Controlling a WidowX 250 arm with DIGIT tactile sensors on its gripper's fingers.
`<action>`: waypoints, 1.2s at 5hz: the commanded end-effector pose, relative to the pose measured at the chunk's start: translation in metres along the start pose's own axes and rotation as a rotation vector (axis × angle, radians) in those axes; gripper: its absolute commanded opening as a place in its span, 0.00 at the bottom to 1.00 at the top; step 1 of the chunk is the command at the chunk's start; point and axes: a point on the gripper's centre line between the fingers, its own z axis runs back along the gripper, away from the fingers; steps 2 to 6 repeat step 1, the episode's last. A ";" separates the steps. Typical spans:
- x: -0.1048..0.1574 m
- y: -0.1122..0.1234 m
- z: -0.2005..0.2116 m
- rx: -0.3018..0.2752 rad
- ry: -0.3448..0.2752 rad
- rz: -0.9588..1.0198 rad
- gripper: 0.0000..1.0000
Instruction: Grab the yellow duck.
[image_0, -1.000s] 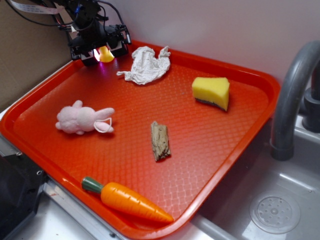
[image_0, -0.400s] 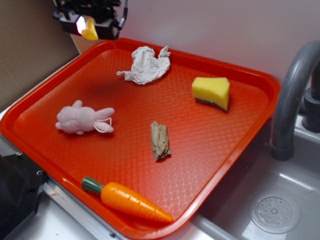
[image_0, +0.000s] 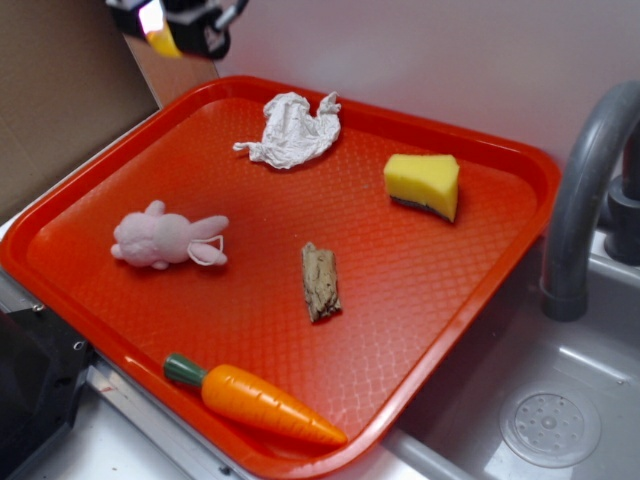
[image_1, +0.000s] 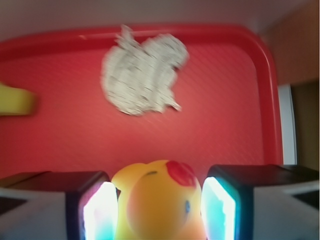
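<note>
Looking from the front edge back, I am seeing the plastic carrot (image_0: 255, 400) lying nearest me on the red tray (image_0: 100, 180), then the brown wood chip (image_0: 320, 282) and the pink bunny (image_0: 168, 240), then the yellow sponge (image_0: 424, 184) and the crumpled white rag (image_0: 293, 130) toward the far rim. None of them is shifting. What is changing is at the far left corner: my tool (image_0: 178, 20) is rising, from just over the tray a second ago to the top edge of the outside view now, and it is drifting left past the rim. It is clamping the yellow duck (image_1: 159, 202) between its two lit pads (image_1: 99, 212); in the wrist view the duck is filling the gap, beak up, with the rag and tray well below. In the outside view I am catching only a sliver of yellow (image_0: 163, 42) under the tool. I am judging the grab as done, since the duck is riding clear of the tray.
</note>
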 end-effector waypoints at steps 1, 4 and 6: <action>0.029 -0.009 0.052 -0.104 -0.142 -0.019 0.00; 0.029 -0.009 0.052 -0.104 -0.142 -0.019 0.00; 0.029 -0.009 0.052 -0.104 -0.142 -0.019 0.00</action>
